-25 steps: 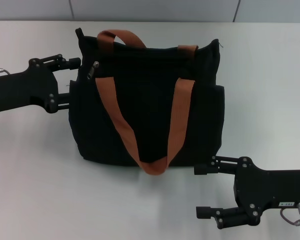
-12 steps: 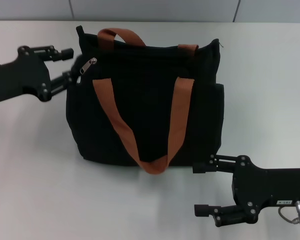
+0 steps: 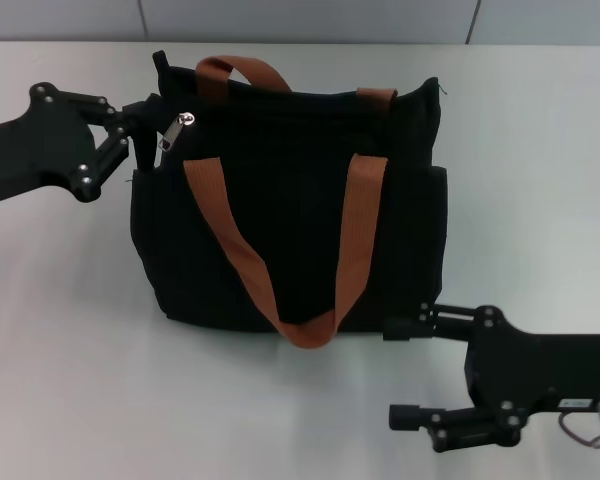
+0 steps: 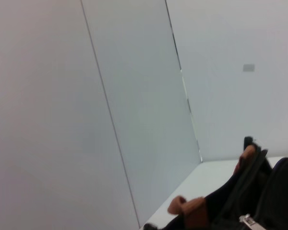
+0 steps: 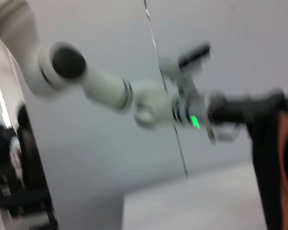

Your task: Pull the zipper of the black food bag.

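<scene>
The black food bag (image 3: 290, 220) lies on the white table with its two orange-brown straps (image 3: 355, 230) across its face. The zipper's silver pull tab (image 3: 174, 136) sits at the bag's top left corner. It also shows in the left wrist view (image 4: 250, 221). My left gripper (image 3: 148, 132) is nearly closed at that corner, with both fingers together on the bag's edge, right beside the tab. My right gripper (image 3: 400, 370) is open at the bag's lower right corner, its upper finger touching the bag's bottom edge.
The white table (image 3: 70, 350) spreads all around the bag, with a grey wall behind it. The right wrist view shows the left arm's white links (image 5: 134, 96) and the bag's edge (image 5: 269, 167).
My left gripper has moved right and up to the bag's top left corner, closing in on the pull tab. The right gripper has hardly moved.
</scene>
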